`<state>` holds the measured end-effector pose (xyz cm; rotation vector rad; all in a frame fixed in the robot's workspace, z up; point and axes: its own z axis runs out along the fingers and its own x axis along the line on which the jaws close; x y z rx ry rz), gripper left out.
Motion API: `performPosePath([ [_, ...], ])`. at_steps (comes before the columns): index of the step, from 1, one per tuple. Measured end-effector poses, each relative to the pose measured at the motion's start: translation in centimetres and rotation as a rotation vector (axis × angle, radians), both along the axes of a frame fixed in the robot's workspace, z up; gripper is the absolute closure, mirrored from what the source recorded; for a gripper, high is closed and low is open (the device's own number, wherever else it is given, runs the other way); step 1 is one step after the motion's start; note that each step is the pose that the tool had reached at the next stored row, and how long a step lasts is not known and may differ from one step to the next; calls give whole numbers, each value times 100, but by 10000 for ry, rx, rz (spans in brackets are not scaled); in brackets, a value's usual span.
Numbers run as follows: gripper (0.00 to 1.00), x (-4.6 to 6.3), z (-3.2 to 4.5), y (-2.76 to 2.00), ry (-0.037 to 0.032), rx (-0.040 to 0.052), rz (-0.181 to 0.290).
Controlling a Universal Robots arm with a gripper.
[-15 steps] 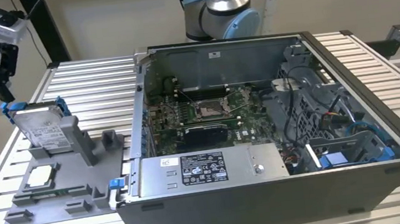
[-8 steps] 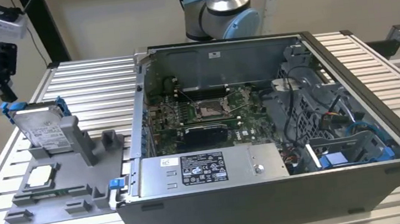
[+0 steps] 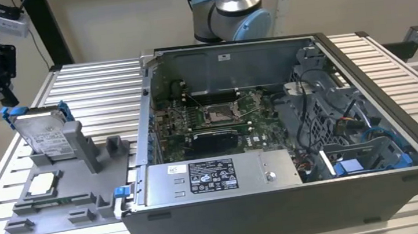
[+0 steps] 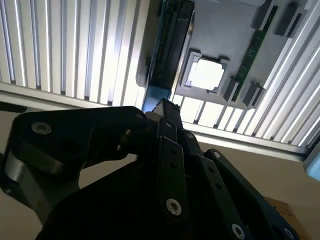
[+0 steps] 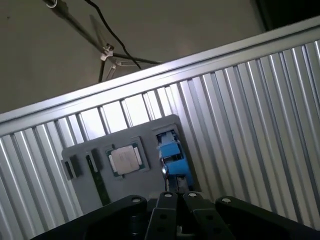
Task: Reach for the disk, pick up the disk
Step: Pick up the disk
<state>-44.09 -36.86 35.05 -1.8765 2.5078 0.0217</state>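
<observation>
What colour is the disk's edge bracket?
Blue. The bracket on the disk shows best in the exterior view.

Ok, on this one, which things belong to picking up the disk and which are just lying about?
Job in hand: disk, standing upright in the grey tray; gripper close above it.
Lying about: white chip on the tray; open computer case; grey metal box inside it; slatted table.

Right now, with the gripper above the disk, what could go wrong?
1. The gripper hangs over one blue-bracketed end of the disk, not its middle; a grasp there might tilt it in the grey tray.
2. The processor chip sits in the same tray; a jolt could shift it.
</observation>
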Motion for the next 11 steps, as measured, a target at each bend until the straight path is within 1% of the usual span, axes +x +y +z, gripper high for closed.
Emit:
performPosePath([
  [2,100,9,-3,0,0,0,291],
  [7,100,19,-7,0,1,-1,783],
  [11,100,20,-11,0,2,-1,1430],
])
